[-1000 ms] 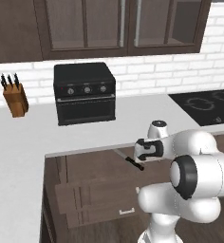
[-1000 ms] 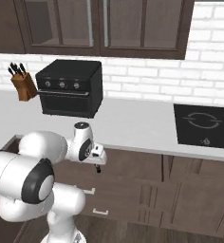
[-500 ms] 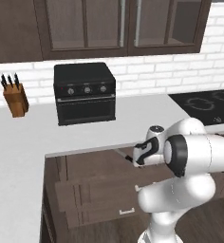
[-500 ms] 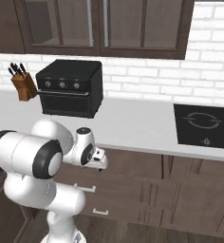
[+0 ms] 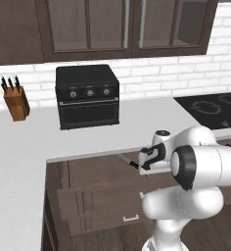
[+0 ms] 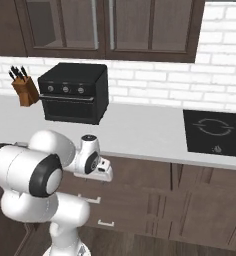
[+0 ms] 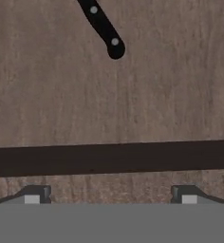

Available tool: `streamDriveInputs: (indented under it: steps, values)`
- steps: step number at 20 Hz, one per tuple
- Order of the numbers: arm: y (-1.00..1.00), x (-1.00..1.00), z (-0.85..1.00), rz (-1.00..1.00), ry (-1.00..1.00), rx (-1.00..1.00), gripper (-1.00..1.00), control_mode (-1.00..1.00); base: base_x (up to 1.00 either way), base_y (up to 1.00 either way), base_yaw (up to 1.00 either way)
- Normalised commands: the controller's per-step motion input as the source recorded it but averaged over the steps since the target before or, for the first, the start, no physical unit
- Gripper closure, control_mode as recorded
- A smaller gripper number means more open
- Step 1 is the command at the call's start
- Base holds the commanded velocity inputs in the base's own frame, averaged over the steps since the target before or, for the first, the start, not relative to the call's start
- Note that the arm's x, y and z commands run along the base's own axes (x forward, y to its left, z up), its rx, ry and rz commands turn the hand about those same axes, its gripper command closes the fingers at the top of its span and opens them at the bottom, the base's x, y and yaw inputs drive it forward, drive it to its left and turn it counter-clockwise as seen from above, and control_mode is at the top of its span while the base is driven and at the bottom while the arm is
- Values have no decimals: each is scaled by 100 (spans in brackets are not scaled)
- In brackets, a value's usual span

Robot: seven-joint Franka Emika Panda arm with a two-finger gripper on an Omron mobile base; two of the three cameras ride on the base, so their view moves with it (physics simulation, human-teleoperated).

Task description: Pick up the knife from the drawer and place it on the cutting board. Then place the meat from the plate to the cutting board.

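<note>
Below the desk (image 5: 34, 142) edge, the gripper (image 7: 110, 197) hangs with its fingers spread wide, holding nothing, over the wooden floor of an open drawer (image 7: 171, 85). At 12 o'clock in the hand view lies the knife (image 7: 103, 27), black riveted handle showing, its blade cut off by the frame. On the desk stand a black oven (image 5: 87, 96) and, at 9 o'clock, what looks like a knife block (image 5: 15, 101).

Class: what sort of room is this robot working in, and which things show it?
A kitchen, rendered: a black countertop oven on a pale counter, a tan wooden knife block, and a black flat cooktop.
</note>
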Motion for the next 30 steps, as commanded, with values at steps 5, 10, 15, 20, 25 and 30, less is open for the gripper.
streamDriveInputs:
  steps: [5,10,15,20,25,30]
  values:
    - [0,-91,-43,0,2,2,-100,-100,0,0,0]
    - [0,-91,-17,0,7,1,-100,-100,0,0,0]
    - [1,-52,13,0,4,1,-100,-100,0,0,0]
    - [12,50,63,1,-5,2,-100,-100,0,0,0]
    - [4,60,-1,0,-1,1,-100,-100,0,0,0]
    - [1,53,-8,0,0,0,-100,-100,0,0,0]
